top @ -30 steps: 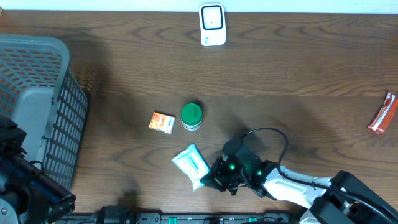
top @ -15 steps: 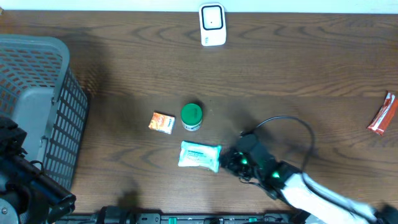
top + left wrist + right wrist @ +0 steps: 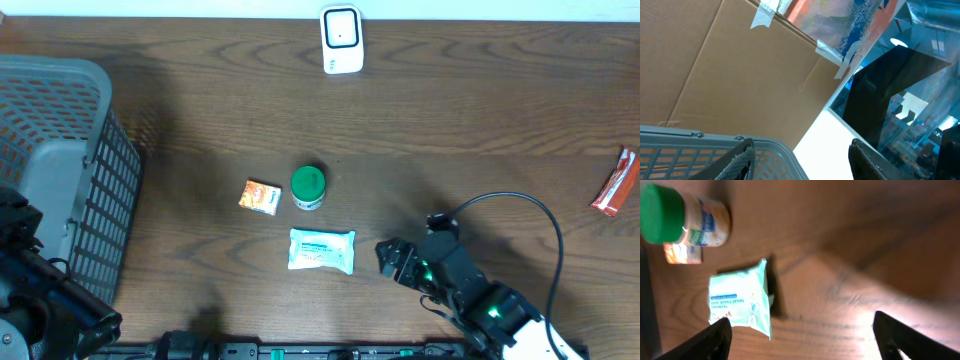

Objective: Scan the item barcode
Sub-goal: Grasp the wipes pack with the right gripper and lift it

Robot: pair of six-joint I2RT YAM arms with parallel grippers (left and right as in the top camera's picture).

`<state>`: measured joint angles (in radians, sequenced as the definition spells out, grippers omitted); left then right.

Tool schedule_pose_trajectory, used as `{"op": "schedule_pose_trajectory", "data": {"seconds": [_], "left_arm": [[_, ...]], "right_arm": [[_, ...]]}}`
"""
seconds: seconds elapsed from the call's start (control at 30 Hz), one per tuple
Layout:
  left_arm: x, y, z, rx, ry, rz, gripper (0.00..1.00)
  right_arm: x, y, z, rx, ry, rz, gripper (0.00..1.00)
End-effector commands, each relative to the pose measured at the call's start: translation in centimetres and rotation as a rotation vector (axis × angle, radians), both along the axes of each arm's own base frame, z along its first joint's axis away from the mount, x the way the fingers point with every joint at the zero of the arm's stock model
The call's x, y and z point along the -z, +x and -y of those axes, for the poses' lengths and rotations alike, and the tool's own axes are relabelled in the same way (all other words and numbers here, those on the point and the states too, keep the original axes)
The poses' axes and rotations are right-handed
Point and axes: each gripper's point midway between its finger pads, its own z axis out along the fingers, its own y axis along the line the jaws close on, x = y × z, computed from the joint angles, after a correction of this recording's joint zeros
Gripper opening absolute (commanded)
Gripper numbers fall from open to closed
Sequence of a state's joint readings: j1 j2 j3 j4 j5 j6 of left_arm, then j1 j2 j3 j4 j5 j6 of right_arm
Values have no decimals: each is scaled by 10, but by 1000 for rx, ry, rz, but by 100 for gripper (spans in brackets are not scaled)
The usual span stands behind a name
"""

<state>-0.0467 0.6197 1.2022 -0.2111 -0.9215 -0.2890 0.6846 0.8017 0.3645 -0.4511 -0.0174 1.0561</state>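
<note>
Right now my right arm reaches in low from the bottom right corner of the desk [image 3: 480,130]. My right tool [image 3: 384,258] points left, jaws spread wide with nothing between them. The wipes pack [image 3: 321,250] lies flat on the desk just left of those fingertips and apart from them, below the green-lidded jar [image 3: 308,186]. My left tool [image 3: 800,160] tilts upward over the rim of the grey basket [image 3: 690,145], its fingers parted around empty air. From overhead, that arm is only a dark shape cut off at the bottom left. On the pack I can read "TOILET TISSUE", but the smaller print is blurred, and the jar's label is too smeared to read.
</note>
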Motion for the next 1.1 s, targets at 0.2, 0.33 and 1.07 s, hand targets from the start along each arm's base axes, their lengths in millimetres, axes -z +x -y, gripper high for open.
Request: {"op": "schedule_pose_trajectory", "data": {"seconds": [0.2, 0.33, 1.07], "left_arm": [[0, 0, 0, 0, -4, 6, 61], [0, -1, 0, 0, -4, 6, 61], [0, -1, 0, 0, -4, 6, 61]], "right_arm": [[42, -27, -55, 149, 142, -324, 96], [61, -29, -76, 222, 187, -396, 97], [74, 36, -79, 130, 99, -148, 1]]}}
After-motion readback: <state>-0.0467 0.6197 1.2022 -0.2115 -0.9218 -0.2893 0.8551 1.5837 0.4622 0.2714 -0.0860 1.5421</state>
